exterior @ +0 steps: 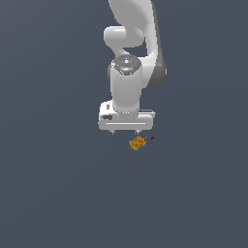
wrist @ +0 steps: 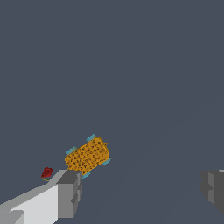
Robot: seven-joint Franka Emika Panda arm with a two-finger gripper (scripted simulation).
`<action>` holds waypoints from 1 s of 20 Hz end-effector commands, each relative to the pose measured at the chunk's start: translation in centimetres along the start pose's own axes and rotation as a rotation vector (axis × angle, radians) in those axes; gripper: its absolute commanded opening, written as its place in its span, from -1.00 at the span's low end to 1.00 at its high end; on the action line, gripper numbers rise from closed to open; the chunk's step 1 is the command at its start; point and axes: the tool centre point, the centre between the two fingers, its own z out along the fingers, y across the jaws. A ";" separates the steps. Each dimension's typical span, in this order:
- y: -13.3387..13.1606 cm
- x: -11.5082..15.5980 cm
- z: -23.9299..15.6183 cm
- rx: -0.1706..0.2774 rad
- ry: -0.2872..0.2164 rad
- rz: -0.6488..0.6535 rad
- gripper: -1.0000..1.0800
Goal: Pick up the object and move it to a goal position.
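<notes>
The object (exterior: 138,143) is a tiny orange-yellow speckled lump with teal flecks, lying on the dark floor just below the white gripper (exterior: 125,131). In the wrist view the object (wrist: 88,156) lies close to one grey fingertip (wrist: 70,192), outside the gap between the fingers. The other fingertip (wrist: 213,189) is far across, so the gripper (wrist: 141,192) is open and empty. There is a tiny dark red dot just to the exterior view's right of the object; in the wrist view the dot (wrist: 47,173) sits beside the near finger.
The white Panda arm (exterior: 130,72) rises above the gripper toward the top of the exterior view. A plain dark grey-blue floor (exterior: 58,193) surrounds everything.
</notes>
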 end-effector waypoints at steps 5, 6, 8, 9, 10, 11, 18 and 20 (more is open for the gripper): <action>0.9 -0.3 0.5 0.003 -0.012 0.028 0.92; 1.3 -0.5 0.8 0.005 -0.019 0.043 0.92; 2.2 -0.9 1.3 0.008 -0.031 0.070 0.92; 2.4 -1.0 1.5 0.009 -0.034 0.077 0.92; 2.5 -1.0 1.5 0.009 -0.036 0.081 0.92; 2.5 -1.0 1.5 0.009 -0.036 0.082 0.92; 2.2 -1.0 1.7 0.009 -0.035 0.097 0.92; 2.0 -1.1 1.9 0.009 -0.034 0.112 0.92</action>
